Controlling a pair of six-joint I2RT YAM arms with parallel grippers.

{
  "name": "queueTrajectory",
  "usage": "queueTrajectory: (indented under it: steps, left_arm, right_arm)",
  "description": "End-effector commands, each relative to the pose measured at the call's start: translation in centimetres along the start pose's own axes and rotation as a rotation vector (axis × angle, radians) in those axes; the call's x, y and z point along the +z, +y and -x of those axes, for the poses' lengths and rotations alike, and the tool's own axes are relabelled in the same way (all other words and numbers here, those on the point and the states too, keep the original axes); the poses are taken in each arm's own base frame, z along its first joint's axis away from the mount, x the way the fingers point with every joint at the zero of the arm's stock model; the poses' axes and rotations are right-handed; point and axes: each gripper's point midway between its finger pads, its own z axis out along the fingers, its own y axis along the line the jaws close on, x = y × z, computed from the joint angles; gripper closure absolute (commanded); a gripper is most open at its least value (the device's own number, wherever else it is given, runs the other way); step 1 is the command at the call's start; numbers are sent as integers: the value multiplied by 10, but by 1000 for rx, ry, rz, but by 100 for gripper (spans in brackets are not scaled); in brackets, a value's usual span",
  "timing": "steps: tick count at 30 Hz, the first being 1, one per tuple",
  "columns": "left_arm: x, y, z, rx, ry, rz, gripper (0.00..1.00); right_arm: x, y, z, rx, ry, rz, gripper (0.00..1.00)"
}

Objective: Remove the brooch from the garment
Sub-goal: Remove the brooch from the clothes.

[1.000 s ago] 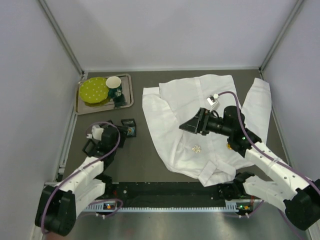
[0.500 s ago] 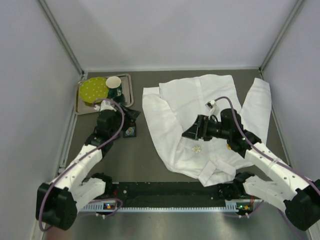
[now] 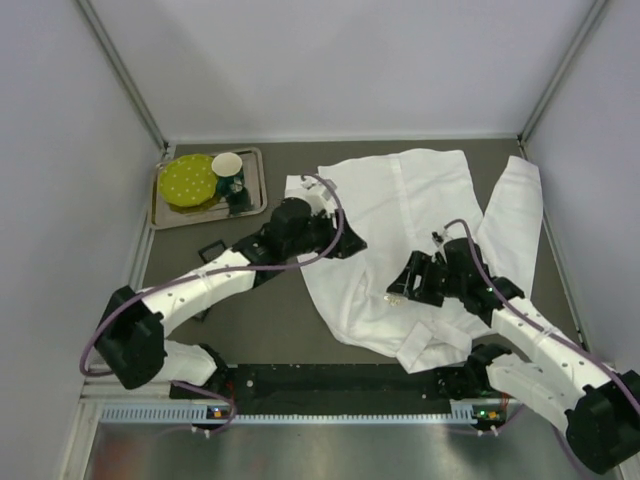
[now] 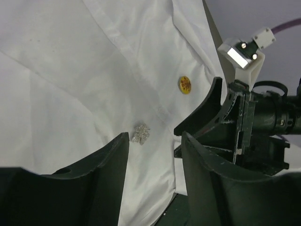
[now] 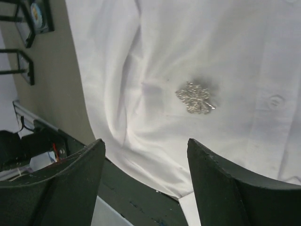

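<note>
The garment (image 3: 400,190) is a white creased shirt spread flat on the right half of the dark table. The brooch (image 4: 140,133), a small silver sparkling cluster, is pinned on its upper front and also shows in the right wrist view as brooch (image 5: 195,98). My left gripper (image 4: 155,141) has reached across over the shirt (image 4: 70,70), open and empty, with the brooch just beyond its left fingertip. My right gripper (image 5: 145,143) hovers open over the shirt (image 5: 164,47) near its collar, the brooch just ahead of its jaws. The two grippers face each other across the brooch.
A small yellow-orange disc (image 4: 185,84) sits on the shirt beyond the brooch. A metal tray (image 3: 160,212) at the back left holds a green plate (image 3: 188,180) and a cup (image 3: 226,163). Small black frames (image 5: 28,19) lie on the table left of the shirt.
My left arm swung from the tray side rightwards onto the shirt. My right gripper dropped lower and closer to the brooch. Both sets of jaws narrowed slightly.
</note>
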Motion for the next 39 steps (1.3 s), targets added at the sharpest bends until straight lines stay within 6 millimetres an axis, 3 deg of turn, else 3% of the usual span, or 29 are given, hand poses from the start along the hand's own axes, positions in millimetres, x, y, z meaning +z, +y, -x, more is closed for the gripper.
queueTrajectory:
  steps: [1, 5, 10, 13, 17, 20, 26, 31, 39]
  left_arm:
    - [23, -33, -10, 207, 32, -80, 48]
    - [47, -38, -45, 289, 129, -76, 49]
    - [62, -45, -78, 363, 197, -74, 53]
    - [71, -51, -96, 397, 220, -88, 57]
    - [86, -42, -118, 463, 262, -51, 65]
    - [94, -32, -125, 479, 278, -20, 67]
    - [100, -21, -138, 478, 311, -9, 72]
    - [105, -18, -137, 476, 299, 6, 73]
    - [118, -12, -143, 459, 307, 30, 76]
  right_arm:
    - [-9, -34, 8, 92, -65, -150, 32]
    - [-14, -49, 10, 140, -87, -210, 36]
    - [-21, -65, 7, 207, -155, -265, 44]
    - [-19, -66, 5, 211, -150, -258, 44]
    - [-17, -60, 10, 160, -134, -243, 47]
    - [-14, -58, 11, 121, -104, -239, 57]
    - [-2, -56, 3, 123, -68, -183, 65]
    - [11, -42, 6, 91, -42, -85, 68]
    - [21, -45, 6, 81, -6, -91, 70]
